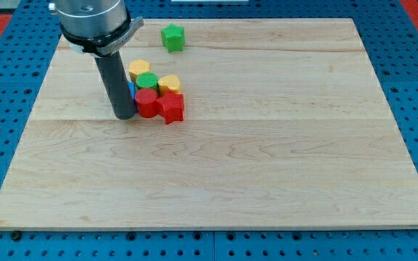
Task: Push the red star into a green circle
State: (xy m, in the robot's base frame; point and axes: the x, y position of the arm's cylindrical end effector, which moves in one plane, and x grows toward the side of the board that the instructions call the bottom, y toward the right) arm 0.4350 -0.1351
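Note:
The red star (pixel 171 108) lies at the lower right of a tight cluster of blocks in the view's upper left. The green circle (pixel 147 80) sits in the cluster's middle, above a second red block (pixel 146 103) that touches the star's left side. My tip (pixel 124 114) stands at the cluster's left edge, touching or almost touching the second red block. A blue block (pixel 131 90) shows only as a sliver behind the rod.
A yellow block (pixel 138 69) lies at the cluster's top and another yellow block (pixel 169 84) at its right, just above the red star. A green star (pixel 172 37) sits alone near the board's top edge. The wooden board (pixel 267 159) lies on a blue pegboard.

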